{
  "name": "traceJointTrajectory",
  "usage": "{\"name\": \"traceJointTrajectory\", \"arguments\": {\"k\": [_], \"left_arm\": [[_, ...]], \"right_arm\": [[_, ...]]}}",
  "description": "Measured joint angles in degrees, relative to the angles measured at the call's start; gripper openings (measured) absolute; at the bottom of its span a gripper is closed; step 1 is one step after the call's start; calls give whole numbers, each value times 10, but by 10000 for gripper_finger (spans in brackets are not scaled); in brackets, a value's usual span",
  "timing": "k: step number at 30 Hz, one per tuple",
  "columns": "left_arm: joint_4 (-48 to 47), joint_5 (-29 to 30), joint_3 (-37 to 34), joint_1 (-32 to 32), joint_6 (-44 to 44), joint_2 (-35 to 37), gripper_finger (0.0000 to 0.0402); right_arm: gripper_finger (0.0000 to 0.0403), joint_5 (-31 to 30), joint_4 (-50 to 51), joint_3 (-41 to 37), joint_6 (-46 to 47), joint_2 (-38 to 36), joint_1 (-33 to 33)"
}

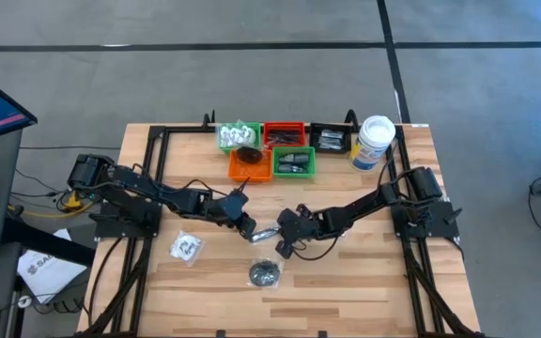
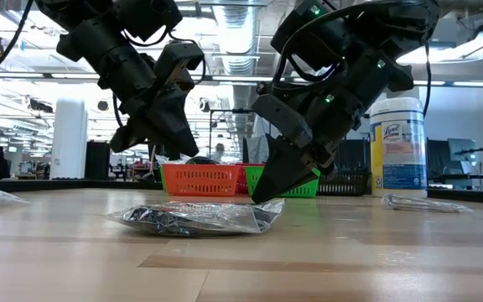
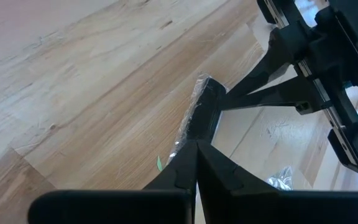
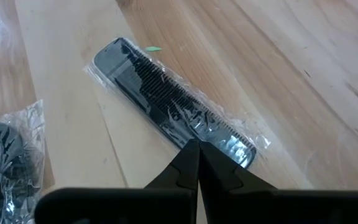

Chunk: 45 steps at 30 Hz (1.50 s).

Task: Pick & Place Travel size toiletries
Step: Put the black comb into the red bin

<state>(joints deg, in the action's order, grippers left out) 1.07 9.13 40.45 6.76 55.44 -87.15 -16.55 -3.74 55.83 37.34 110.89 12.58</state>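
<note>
High view: light wooden surface (image 1: 346, 272) w/ both dark arms reaching to the middle. Left gripper (image 1: 249, 228) & right gripper (image 1: 285, 228) sit either side of a black comb in a clear plastic wrapper (image 1: 265, 232), fingers closed, holding nothing. Clear packet w/ white contents (image 1: 186, 247) lies near the left arm; black round piece in plastic (image 1: 264, 273) lies toward the front edge. At the back: green tray (image 1: 237, 137), red tray (image 1: 284, 134), black tray (image 1: 330, 139), orange tray (image 1: 250, 166), second green tray (image 1: 294, 162) & a tall white canister w/ yellow-blue label (image 1: 372, 143)

Low view: black round piece in its crinkled bag lies flat in front; both grippers hang above the surface behind it, tips pointed down

Left wrist view: closed fingertips (image 3: 194, 165) just beside one end of the wrapped comb; right arm shows beyond it

Right wrist view: closed fingertips (image 4: 194, 163) over the comb's long side; can't tell if touching
</note>
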Motion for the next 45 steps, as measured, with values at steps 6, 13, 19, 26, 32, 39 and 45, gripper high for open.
{"name": "traceJointTrajectory", "arguments": {"k": [6, 13, 19, 26, 32, 39, 45], "left_arm": [[1, 1, 0, 0, -1, 0, 1], [1, 0, 0, 0, 0, 0, 1], [1, -1, 0, 0, 0, 0, 1], [1, -2, 0, 0, 1, 0, 1], [1, -4, 0, 0, 1, 0, 1], [1, -3, 0, 0, 1, 0, 1], [2, -3, 0, 0, 1, 0, 1]], "right_arm": [[0, 0, 1, 0, 1, 0, 1], [0, -15, 1, -1, 1, -2, 9], [0, -15, -8, -1, -1, -2, 13], [0, -14, -14, -1, -3, -3, 16], [0, -12, -14, -1, -12, -2, 16], [0, 0, -12, -1, -15, 0, 16], [0, 0, -8, -1, -14, 0, 16]]}}
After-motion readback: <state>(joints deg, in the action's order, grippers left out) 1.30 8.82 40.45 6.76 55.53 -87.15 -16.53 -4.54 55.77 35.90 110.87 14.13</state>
